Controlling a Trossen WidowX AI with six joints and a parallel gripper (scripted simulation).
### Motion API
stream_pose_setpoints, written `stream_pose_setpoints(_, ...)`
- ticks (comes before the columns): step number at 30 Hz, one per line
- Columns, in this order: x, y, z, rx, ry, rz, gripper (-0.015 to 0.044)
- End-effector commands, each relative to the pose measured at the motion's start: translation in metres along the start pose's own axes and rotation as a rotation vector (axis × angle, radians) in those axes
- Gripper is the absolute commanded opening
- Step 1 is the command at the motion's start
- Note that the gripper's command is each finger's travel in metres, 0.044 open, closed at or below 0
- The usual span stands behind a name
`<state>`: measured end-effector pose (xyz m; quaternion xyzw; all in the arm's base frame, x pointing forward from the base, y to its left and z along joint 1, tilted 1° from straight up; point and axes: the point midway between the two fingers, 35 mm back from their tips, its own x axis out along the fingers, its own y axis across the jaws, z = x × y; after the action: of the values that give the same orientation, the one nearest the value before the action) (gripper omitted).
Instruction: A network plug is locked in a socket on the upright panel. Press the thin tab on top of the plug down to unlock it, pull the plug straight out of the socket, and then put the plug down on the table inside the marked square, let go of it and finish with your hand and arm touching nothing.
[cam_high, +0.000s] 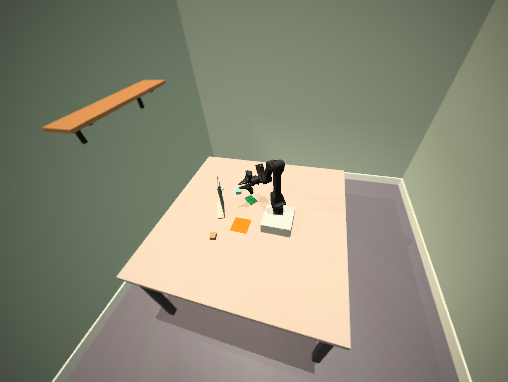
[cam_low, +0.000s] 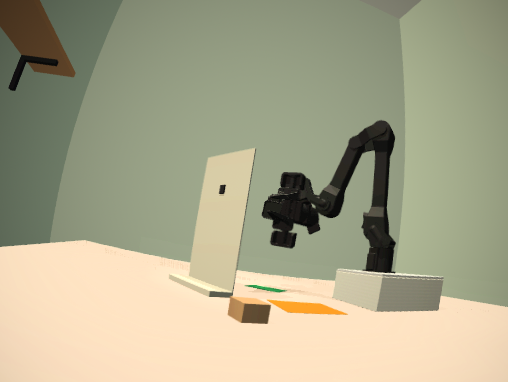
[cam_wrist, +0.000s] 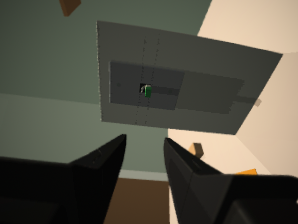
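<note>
The plug (cam_wrist: 148, 91) shows as a small green piece at the dark socket opening in the grey plate on the upright panel (cam_high: 220, 205) (cam_low: 220, 230) (cam_wrist: 210, 50). Its tab is the small white spot beside the green. My gripper (cam_high: 245, 187) (cam_wrist: 145, 140) is partly open, with nothing between its fingers. It is off the panel, on the robot's side; in the wrist view the plug shows above and beyond the fingertips. Two flat squares lie on the table, one green (cam_high: 251, 200) (cam_low: 265, 288) and one orange (cam_high: 240, 225) (cam_low: 307, 307); which is the marked one I cannot tell.
A brown block (cam_high: 213, 235) (cam_low: 249, 310) (cam_wrist: 196, 150) lies on the table near the panel's foot. A small teal block (cam_high: 238, 191) lies close to the gripper in the top view. The arm stands on a white base (cam_high: 276, 222) (cam_low: 405, 295). A wooden shelf (cam_high: 105, 106) hangs on the wall.
</note>
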<state>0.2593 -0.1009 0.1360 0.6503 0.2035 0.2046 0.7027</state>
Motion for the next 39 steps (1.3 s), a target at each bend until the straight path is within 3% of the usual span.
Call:
stream_pose_setpoints(1, -0.003, -0.002, -0.004, 0.034, 0.013, 0.013, 0.0156)
stream_pose_setpoints(21, 0.053, -0.001, 0.011, 0.032, 0.01, 0.014, 0.0156)
stream_pose_setpoints(39, 0.076, 0.0, 0.018, 0.032, 0.012, 0.019, 0.0156)
